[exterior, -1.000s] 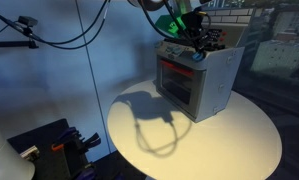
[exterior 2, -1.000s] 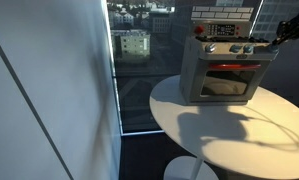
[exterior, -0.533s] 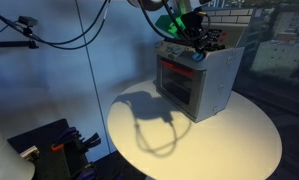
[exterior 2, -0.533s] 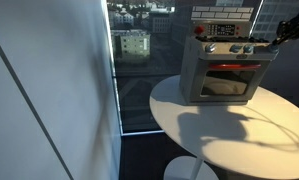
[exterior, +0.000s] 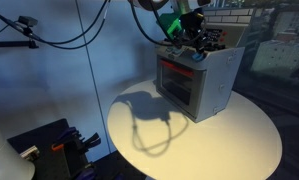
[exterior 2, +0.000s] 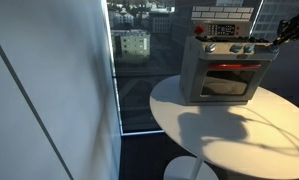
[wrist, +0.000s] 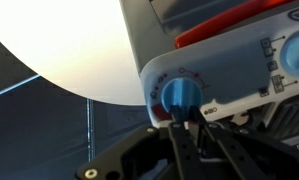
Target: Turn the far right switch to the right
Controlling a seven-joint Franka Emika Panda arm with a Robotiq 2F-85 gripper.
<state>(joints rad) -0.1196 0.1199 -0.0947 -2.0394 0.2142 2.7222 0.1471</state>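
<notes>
A grey toy oven (exterior: pixel 196 88) with a red door handle stands on the round white table (exterior: pixel 219 145); it also shows in an exterior view (exterior 2: pixel 224 82). Its knob strip ends in a blue round switch (wrist: pixel 180 94), close up in the wrist view. My gripper (wrist: pixel 187 116) has its two fingers drawn close together on the lower edge of this switch. In both exterior views the gripper (exterior: pixel 197 52) (exterior 2: pixel 279 41) sits at the oven's top corner, and the switch shows beside the fingers there.
The oven's back panel with a red button (exterior 2: pixel 199 30) rises behind the knobs. A window wall and a dark cart (exterior: pixel 59 145) stand beside the table. The table edge (exterior 2: pixel 189 150) lies in front of the oven.
The wrist has turned slightly in place at the oven's top corner. The oven and table have not moved.
</notes>
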